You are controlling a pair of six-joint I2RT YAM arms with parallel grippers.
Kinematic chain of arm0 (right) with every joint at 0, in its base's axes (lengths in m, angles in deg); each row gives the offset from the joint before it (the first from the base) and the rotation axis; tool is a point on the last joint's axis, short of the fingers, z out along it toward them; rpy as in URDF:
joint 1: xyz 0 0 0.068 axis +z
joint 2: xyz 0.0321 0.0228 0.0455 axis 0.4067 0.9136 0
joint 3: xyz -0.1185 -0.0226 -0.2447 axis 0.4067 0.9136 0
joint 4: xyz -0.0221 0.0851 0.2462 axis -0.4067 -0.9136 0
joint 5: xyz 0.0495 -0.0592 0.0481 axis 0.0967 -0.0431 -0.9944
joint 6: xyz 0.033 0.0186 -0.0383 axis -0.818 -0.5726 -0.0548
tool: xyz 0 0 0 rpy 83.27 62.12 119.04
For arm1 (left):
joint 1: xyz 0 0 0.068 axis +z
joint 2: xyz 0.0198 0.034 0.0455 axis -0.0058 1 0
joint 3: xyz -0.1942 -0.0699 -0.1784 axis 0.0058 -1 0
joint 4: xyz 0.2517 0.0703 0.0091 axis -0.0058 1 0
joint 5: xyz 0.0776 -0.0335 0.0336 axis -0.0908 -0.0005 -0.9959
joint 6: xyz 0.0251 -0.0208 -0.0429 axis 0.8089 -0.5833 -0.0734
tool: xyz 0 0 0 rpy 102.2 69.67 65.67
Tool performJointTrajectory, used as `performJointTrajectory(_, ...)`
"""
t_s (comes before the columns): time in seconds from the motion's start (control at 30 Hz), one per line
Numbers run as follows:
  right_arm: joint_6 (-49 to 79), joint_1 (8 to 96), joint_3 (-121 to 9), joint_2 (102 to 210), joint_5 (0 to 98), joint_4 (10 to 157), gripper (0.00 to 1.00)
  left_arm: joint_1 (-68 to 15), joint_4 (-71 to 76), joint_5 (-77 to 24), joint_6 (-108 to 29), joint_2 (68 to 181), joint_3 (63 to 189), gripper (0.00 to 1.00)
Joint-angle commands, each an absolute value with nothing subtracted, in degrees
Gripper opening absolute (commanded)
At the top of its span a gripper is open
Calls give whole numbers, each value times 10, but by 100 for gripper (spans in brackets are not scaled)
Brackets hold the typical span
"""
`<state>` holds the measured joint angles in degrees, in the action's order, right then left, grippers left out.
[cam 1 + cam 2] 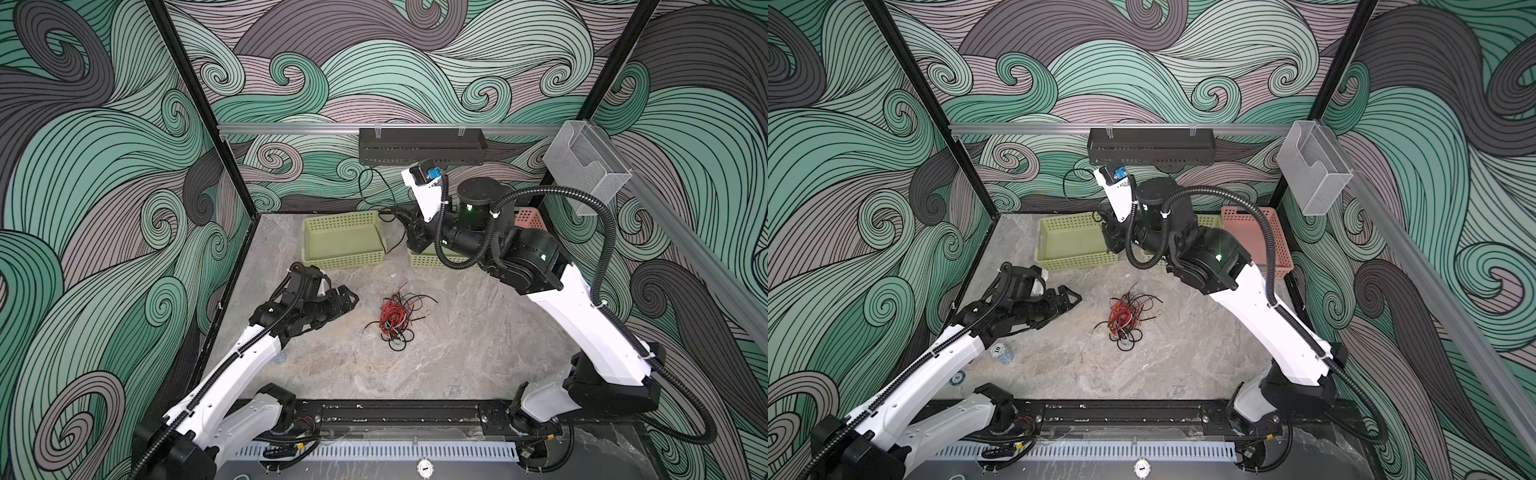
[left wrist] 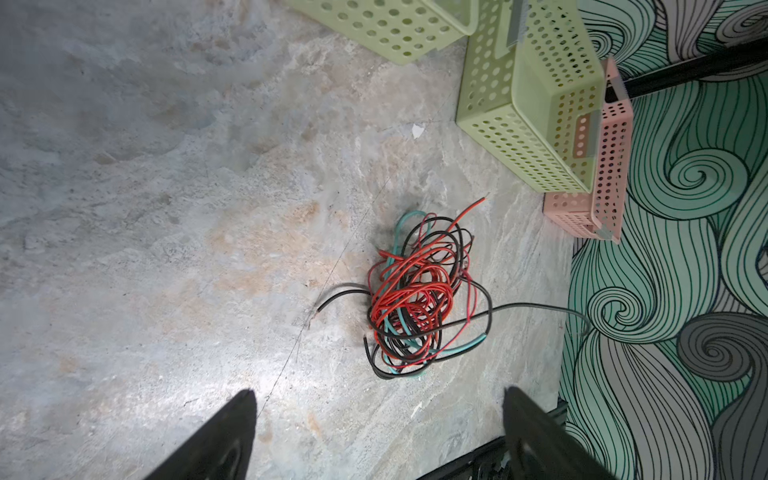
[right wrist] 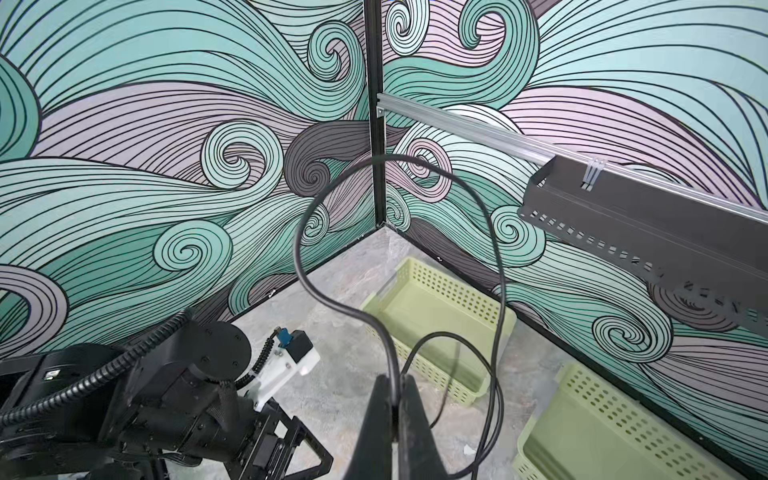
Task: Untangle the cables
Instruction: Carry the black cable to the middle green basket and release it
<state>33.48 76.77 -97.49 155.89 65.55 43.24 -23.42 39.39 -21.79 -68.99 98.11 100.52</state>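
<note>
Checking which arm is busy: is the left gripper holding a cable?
No: in the left wrist view the left gripper is open and empty, stopping short of the cables.

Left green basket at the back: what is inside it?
Nothing shows inside the left green basket: its floor looks bare in both top views. The black cable, held in the shut right fingers, hangs at one end and hides only a thin strip.

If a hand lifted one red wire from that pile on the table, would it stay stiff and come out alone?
Probably not: in the pile, red loops thread through black and teal ones, so neighbours would likely drag along. It should be floppy too; the black cable pinched in the right hand sags in loose loops.
</note>
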Motion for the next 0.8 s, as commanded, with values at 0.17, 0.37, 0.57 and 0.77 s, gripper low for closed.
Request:
performJointTrajectory(0.17,325,752,-953,1577,643,427,0,-239,427,-268,-626,926,1072,92)
performJointTrajectory(0.37,317,723,-936,1588,636,430,0,-239,473,-423,-704,882,1029,94)
performJointTrajectory(0.57,309,647,-928,1602,621,441,0,-239,427,-396,-753,834,935,94)
performJointTrajectory(0.77,283,554,-932,1653,657,467,0,-239,427,-380,-765,826,912,94)
